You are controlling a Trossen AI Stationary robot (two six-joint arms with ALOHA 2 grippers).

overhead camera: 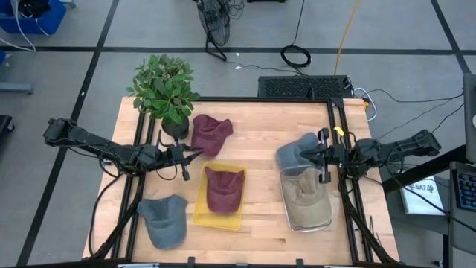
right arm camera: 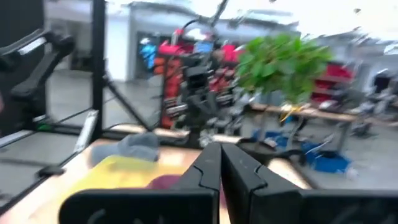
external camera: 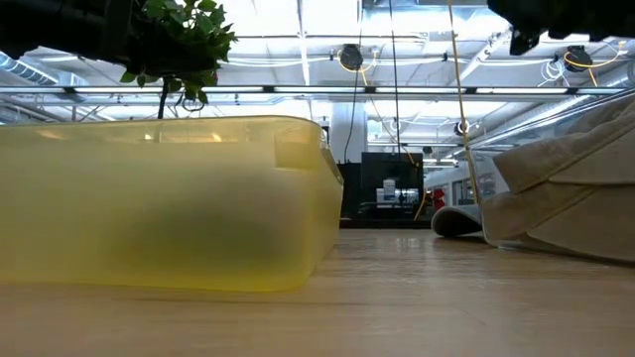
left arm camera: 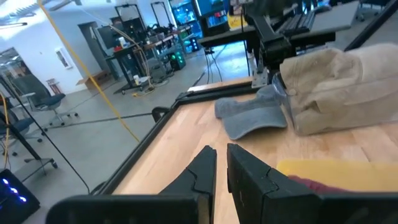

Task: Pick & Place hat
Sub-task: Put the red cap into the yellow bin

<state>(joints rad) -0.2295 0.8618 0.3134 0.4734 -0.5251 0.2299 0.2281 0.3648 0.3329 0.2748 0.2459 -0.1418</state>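
Several hats lie on the wooden table. A maroon hat (overhead camera: 210, 134) rests near the plant, and another maroon hat (overhead camera: 224, 187) sits in a yellow tray (overhead camera: 199, 212). A grey-blue hat (overhead camera: 163, 220) lies at the near left. A grey hat (overhead camera: 296, 153) lies at the right, beside a tan hat (overhead camera: 306, 196) in a clear bin. My left gripper (overhead camera: 195, 154) hovers slightly open and level beside the first maroon hat, holding nothing. My right gripper (overhead camera: 311, 154) hovers shut over the grey hat, pointing toward the table's left.
A potted plant (overhead camera: 165, 91) stands at the far left corner. A black frame (overhead camera: 341, 134) runs along the table's edges. In the low view the yellow tray (external camera: 159, 198) fills the left and the tan hat (external camera: 571, 183) the right.
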